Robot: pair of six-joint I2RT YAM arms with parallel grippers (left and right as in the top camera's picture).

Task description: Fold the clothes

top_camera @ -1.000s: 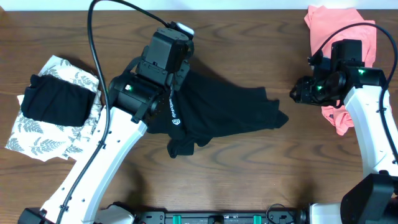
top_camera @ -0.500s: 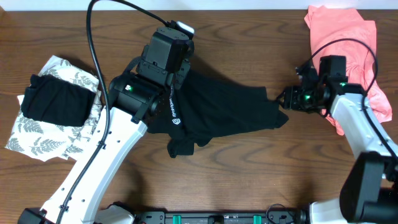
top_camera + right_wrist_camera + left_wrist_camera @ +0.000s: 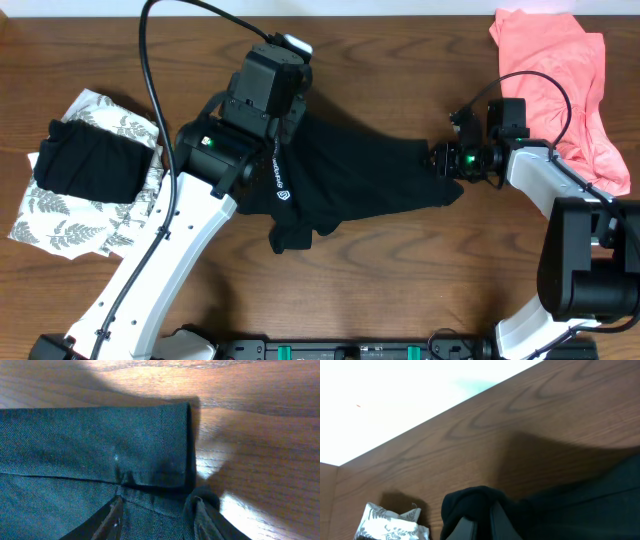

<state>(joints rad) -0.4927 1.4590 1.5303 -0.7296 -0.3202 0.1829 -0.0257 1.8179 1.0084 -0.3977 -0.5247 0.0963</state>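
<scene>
We are at the start of the fold: the black shirt (image 3: 360,175) lies rumpled across the middle of the surface (image 3: 400,290) and needs stretching flat first. Our left claw (image 3: 480,526) is pinched together on a bunch of the shirt's fabric at its far-left end. In the left wrist view the cloth bulges around the fingertips. Our right claw (image 3: 156,512) stands apart, straddling a hemmed edge at the shirt's right end, with cloth between its fingers (image 3: 111,519) but not yet gripped.

Next, we judge, the right claw has to close on that edge. Then the two arms should draw away from each other so the shirt spreads out smooth.

Compared with a second ago, our right arm has swung in from beside the salmon-pink garment (image 3: 560,60) at the far-right corner to the shirt's tip. Its jaws look slightly narrower. The left arm and the shirt have not shifted. The folded black garment (image 3: 90,165) sits unchanged on the white leaf-print one (image 3: 60,225) at the left.
</scene>
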